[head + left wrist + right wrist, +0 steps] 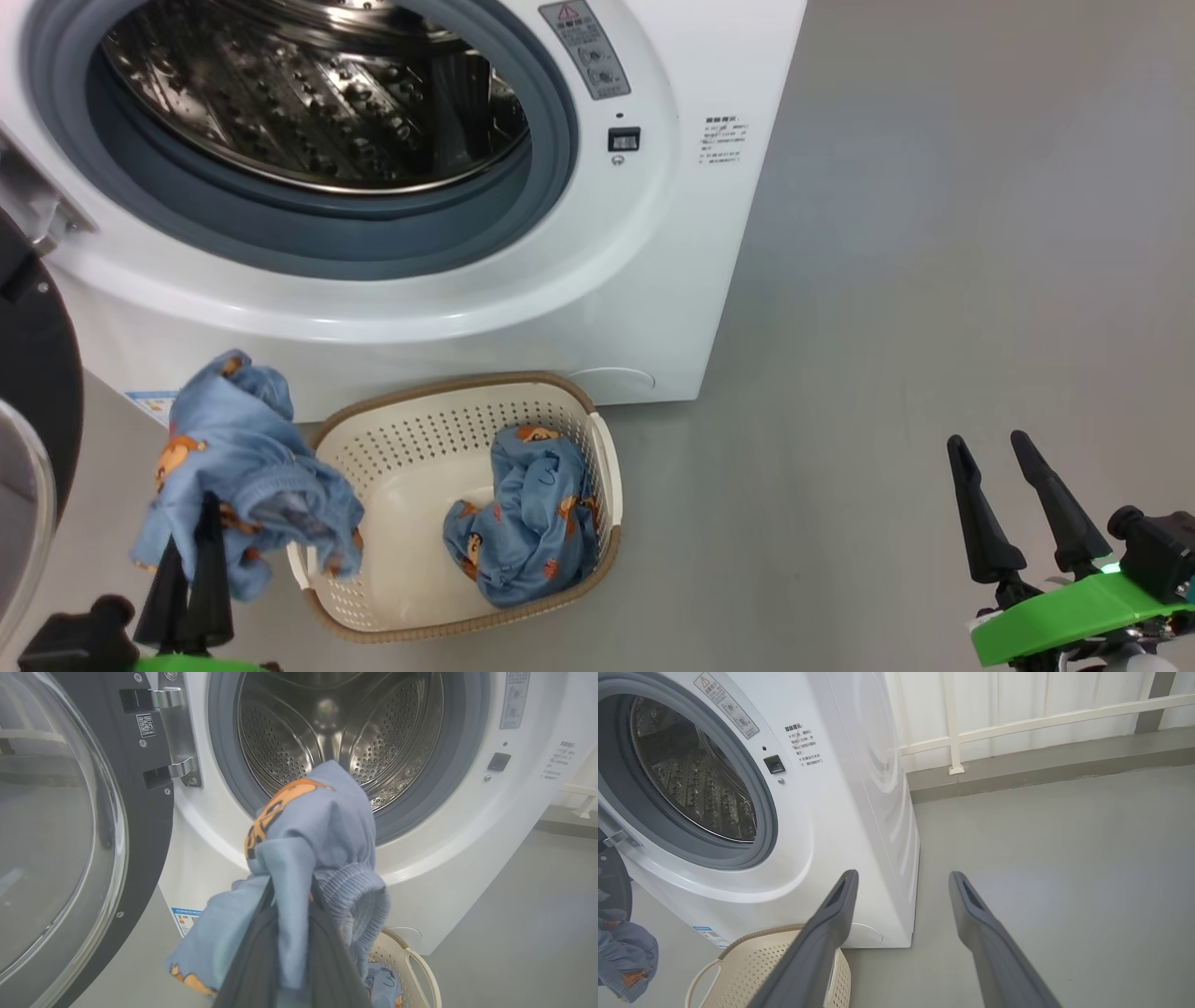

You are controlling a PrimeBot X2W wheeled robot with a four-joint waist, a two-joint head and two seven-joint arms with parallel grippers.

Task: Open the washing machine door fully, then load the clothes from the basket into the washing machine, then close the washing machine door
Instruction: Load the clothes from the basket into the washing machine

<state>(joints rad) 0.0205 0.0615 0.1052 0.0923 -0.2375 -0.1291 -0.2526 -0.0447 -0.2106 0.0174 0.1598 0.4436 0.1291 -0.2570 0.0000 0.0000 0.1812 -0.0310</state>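
Observation:
My left gripper (pixel 201 509) is shut on a light blue garment (pixel 238 457), held up left of the basket (pixel 373 429) and below the drum opening. Along that gripper's dark fingers (pixel 254 947), the garment (pixel 313 826) hangs just before the steel drum (pixel 336 723). A second blue garment (pixel 527 513) lies in the basket's right half. The washing machine (pixel 653 280) stands with its door (pixel 60 826) swung wide to the left, its black rim (pixel 33 373) at the frame's left edge. At the lower right my right gripper (pixel 985 443) is open and holds nothing, its fingers (pixel 831 924) beside the machine's corner.
Grey floor (pixel 934 280) stretches right of the machine. A white railing (pixel 1017 718) and a low kerb run behind it. The door hinge (pixel 180 732) and a small blue label (pixel 184 917) sit at the machine's left side. The basket (pixel 775 961) stands against the machine's front.

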